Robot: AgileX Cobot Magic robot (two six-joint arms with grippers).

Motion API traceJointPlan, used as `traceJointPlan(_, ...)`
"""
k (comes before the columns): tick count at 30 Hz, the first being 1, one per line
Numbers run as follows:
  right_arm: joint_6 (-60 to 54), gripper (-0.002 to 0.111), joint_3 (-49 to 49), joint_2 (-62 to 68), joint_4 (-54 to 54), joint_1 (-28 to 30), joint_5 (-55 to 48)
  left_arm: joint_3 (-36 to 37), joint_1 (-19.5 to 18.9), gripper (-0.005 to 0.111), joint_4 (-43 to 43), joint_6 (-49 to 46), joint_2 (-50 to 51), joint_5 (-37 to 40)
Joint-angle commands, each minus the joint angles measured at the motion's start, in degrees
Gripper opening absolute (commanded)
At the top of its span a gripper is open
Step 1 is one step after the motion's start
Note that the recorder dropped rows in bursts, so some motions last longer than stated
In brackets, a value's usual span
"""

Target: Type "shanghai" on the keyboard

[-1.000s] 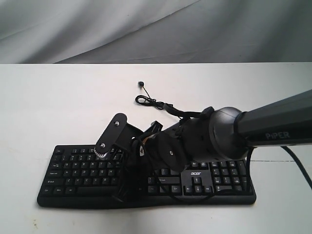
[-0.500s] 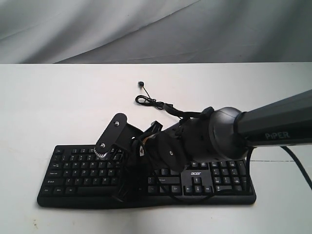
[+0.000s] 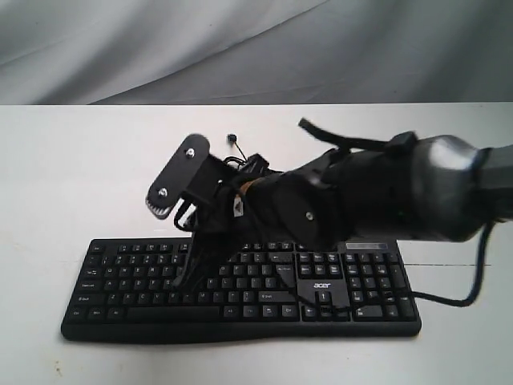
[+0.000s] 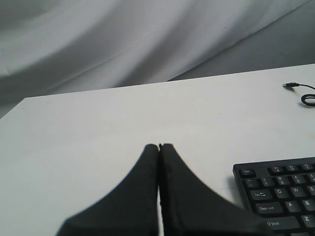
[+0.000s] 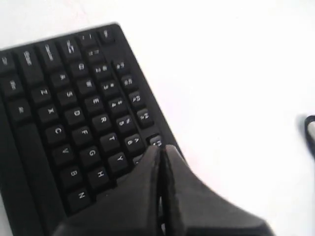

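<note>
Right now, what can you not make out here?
- Exterior view: the right arm hides upper middle keys of the keyboard.
- Right wrist view: the right gripper, jaws shut, covers the key beneath; legends are blurred.
- Left wrist view: the frame edge cuts off the keyboard; only a corner shows.

Reaches in with the right arm (image 3: 425, 192), wrist (image 3: 313, 212) angled down behind the right pincer (image 5: 161, 150), its 2 fingers (image 5: 142, 187) pressed together, tips pointing down. Holds the left pincer (image 4: 159, 146) likewise closed, touching along its length.
</note>
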State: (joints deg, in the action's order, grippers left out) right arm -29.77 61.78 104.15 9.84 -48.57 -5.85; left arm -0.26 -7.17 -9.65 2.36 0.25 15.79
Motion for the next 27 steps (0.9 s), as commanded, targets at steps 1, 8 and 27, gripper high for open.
traceJointPlan(1, 0.3, 0.000, -4.9, -10.8, -0.9, 1.1, -1.8, 0.3, 0.4, 0.000, 0.1, 0.3, -0.2, -0.6)
traceJointPlan(8, 0.5, 0.000, -22.7, -39.4, 0.6, 8.1, -5.5, 0.3, 0.4, 0.000, 0.1, 0.3, -0.2, -0.6)
traceJointPlan(27, 2.8, 0.000, -31.7, -64.3, 0.9, 23.2, -5.6, 0.3, 0.4, 0.000, 0.1, 0.3, -0.2, -0.6)
